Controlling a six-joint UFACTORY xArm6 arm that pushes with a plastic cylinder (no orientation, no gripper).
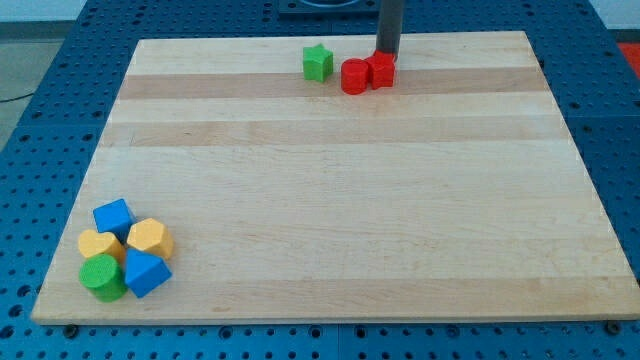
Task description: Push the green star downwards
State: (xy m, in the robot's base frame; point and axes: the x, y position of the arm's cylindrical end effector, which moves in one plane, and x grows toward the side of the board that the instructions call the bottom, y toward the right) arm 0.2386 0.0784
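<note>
The green star (317, 62) sits near the view's top edge of the wooden board, a little left of centre. To its right, two red blocks touch each other: a red round block (354, 76) and a red block (381, 70) of unclear shape. My tip (386, 52) is at the view's top, right behind the right red block and well to the right of the green star, not touching the star.
A cluster lies at the board's bottom left: a blue cube (113, 217), two yellow blocks (98, 245) (150, 238), a green cylinder (102, 277) and a blue block (146, 273). The board's top edge (330, 40) is close to the star.
</note>
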